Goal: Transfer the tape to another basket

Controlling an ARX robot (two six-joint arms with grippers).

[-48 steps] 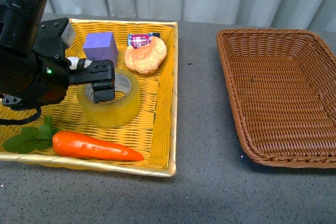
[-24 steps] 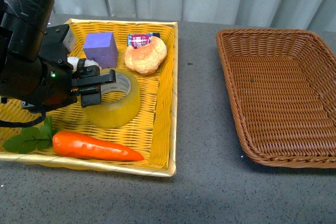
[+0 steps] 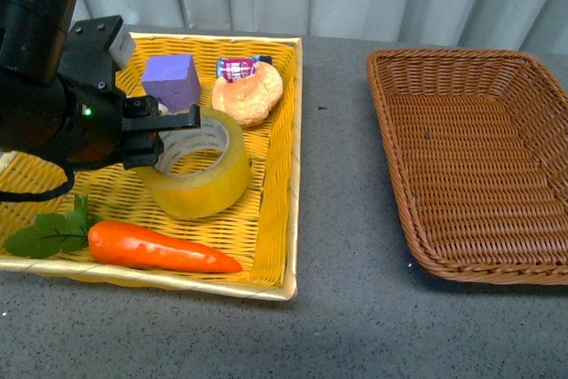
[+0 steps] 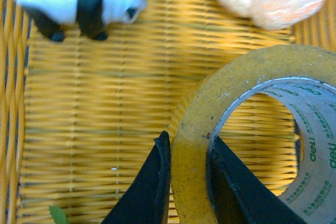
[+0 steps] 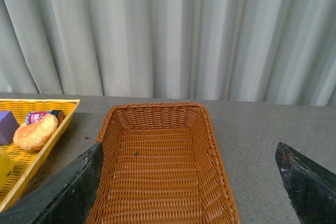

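Observation:
The tape (image 3: 197, 166), a wide yellowish roll with a white printed core, is tilted up in the bright yellow tray (image 3: 275, 219). My left gripper (image 3: 164, 135) is shut on its near wall, one finger inside the core and one outside; the left wrist view shows the tape (image 4: 252, 129) pinched between the black fingers (image 4: 152, 192). The brown wicker basket (image 3: 417, 210) stands empty to the right, and also shows in the right wrist view (image 5: 157, 171). My right gripper (image 5: 189, 182) is open on the near side of the basket and does not show in the front view.
The yellow tray also holds a purple cube (image 3: 170, 80), a bread roll (image 3: 246, 93), a small candy packet (image 3: 238, 66), a carrot (image 3: 155, 248) with leaves (image 3: 49, 235) and a panda toy (image 4: 79, 3). Grey tabletop (image 3: 337, 219) separates tray and basket. Curtains hang behind.
My left gripper has closed on the tape's wall and tipped the roll up, shifting it slightly right. The basket and other objects have not moved.

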